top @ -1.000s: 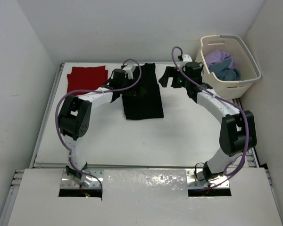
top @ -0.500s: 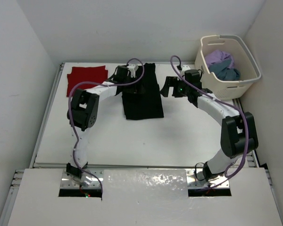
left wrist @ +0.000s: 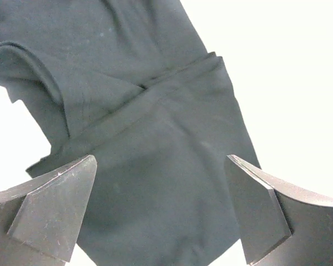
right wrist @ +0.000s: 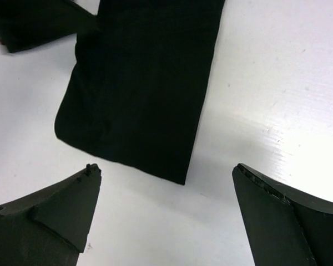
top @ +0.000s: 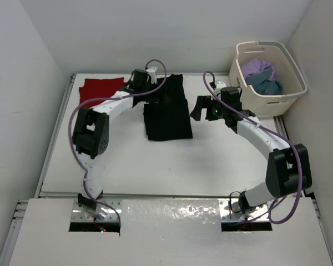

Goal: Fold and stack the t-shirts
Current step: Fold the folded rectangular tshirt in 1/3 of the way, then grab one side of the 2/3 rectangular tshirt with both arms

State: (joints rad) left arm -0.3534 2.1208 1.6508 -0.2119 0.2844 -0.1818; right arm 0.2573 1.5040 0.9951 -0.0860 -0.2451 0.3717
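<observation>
Top view: black shirt (top: 167, 113) lies at the far middle of the table (top: 155, 160), already a narrow strip with its long axis running near to far. Red shirt (top: 101, 88) lies folded flat at the far left. Lavender shirt (top: 259, 68) and teal shirt (top: 266, 84) are bundled in the basket (top: 291, 94) at the far right. Left gripper (top: 157, 95) hangs over the strip's far-left part, arm arched out from the left. Right gripper (top: 201, 108) sits just beside the strip's right edge, over bare table, arm stretched far in. Left wrist view: fingers (left wrist: 55, 205) spread wide, holding nothing. Black cloth fills the gap below them, a folded ridge crossing it. Contact with the cloth cannot be told. Right wrist view: fingers (right wrist: 61, 210) spread and empty, the strip's near corner just ahead and to their left. Judgement: the next fold is likely end over end, with the left nearer the far end.
</observation>
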